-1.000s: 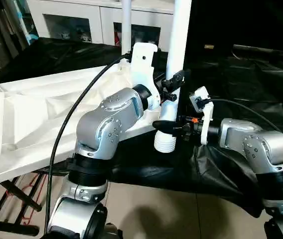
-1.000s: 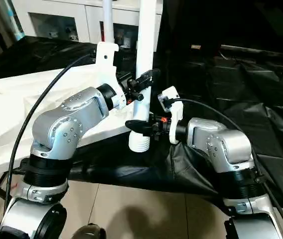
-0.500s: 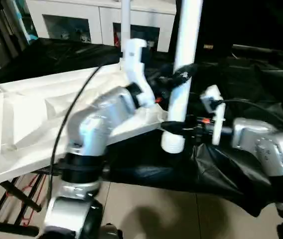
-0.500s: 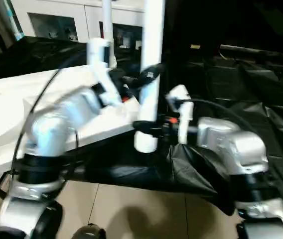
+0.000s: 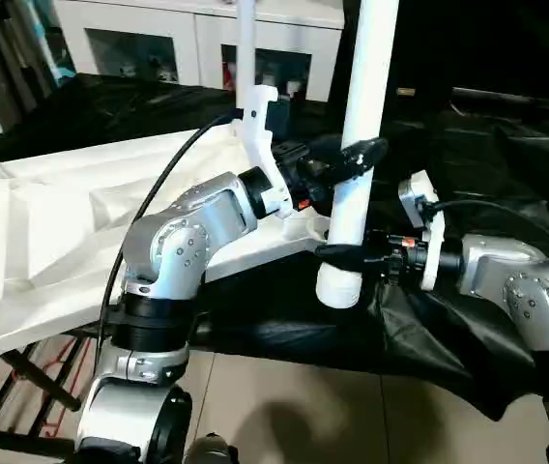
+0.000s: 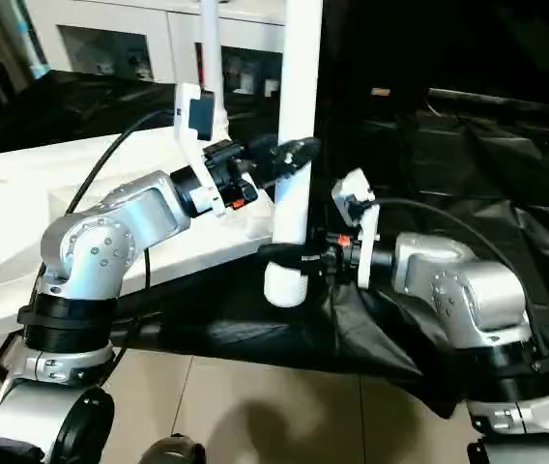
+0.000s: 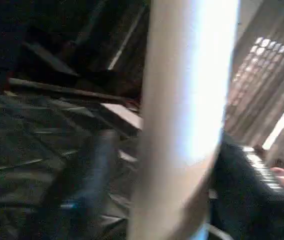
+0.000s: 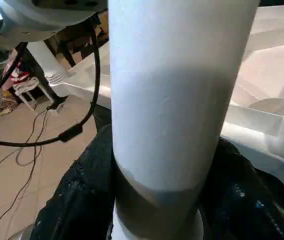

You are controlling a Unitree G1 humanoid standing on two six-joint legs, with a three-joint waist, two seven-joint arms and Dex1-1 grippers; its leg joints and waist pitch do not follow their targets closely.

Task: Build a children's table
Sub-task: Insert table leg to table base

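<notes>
The children's table top lies upside down on the left, its ribbed white underside facing up. One long white leg is held nearly upright just off the top's near right corner, its lower end hanging free above the black cloth. My right gripper is shut on this leg close to that lower end, and the black fingers hug the tube on both sides. My left gripper is at the same leg higher up, with the tube close in front of it.
A second white leg stands upright behind my left wrist. Black cloth covers the bench to the right and behind. A white glass-door cabinet lines the back wall. A dark folding stand sits under the top, over tiled floor.
The held leg has shifted right along with my right gripper. My left arm has stretched out and turned, and its gripper is still at about the same height on the leg.
</notes>
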